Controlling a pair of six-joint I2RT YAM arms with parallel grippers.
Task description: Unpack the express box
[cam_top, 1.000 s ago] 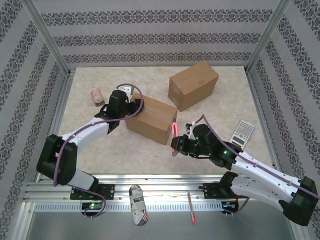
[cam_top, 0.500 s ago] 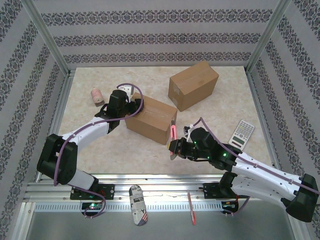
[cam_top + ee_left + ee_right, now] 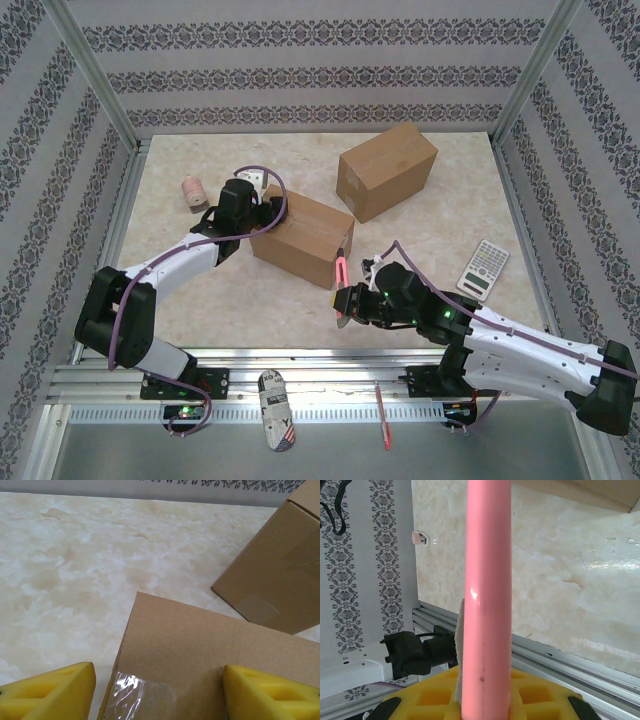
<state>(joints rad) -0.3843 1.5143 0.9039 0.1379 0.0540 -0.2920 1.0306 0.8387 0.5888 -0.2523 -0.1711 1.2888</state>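
The nearer brown cardboard box (image 3: 300, 238) lies at the table's middle, its end sealed with clear tape (image 3: 134, 692). My left gripper (image 3: 255, 215) is at the box's left end, open. In the left wrist view the taped corner (image 3: 200, 655) lies between the yellow fingertips (image 3: 55, 692); one stands off the box's edge, the other over its top. My right gripper (image 3: 352, 300) sits just off the box's near right corner, shut on a pink rod-shaped cutter (image 3: 342, 272) that points up toward the box. The cutter (image 3: 487, 580) rises from between the yellow pads (image 3: 540, 700).
A second cardboard box (image 3: 387, 170) stands behind to the right, also near the first box (image 3: 280, 575). A calculator (image 3: 484, 267) lies at the right, a pink roll (image 3: 192, 190) at the back left. A can (image 3: 273, 408) and red pen (image 3: 383, 415) rest on the front rail.
My right gripper has moved left and toward the near edge with the pink cutter in it. The left arm and both boxes have stayed put.
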